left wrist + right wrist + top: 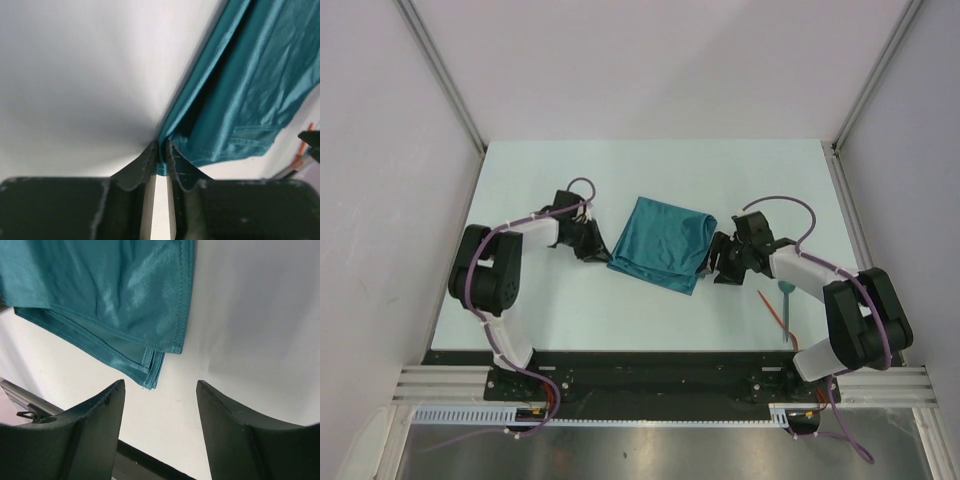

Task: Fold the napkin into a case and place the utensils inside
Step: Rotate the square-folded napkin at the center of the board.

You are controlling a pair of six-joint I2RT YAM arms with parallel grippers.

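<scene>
The teal napkin (660, 243) lies folded in several layers at the middle of the table. My left gripper (592, 243) sits at its left edge, and in the left wrist view the left gripper (161, 156) is shut on a corner of the napkin (240, 100). My right gripper (718, 262) is at the napkin's right end. In the right wrist view the right gripper (160, 390) stands open just short of the layered corner of the napkin (115, 300), holding nothing. A thin orange-red utensil (772, 310) lies on the table to the right, beside my right arm.
A teal-blue utensil (786, 305) lies crossing the orange-red one. The black base rail (640, 365) runs along the table's near edge. White walls with metal posts (445, 75) enclose the table on three sides.
</scene>
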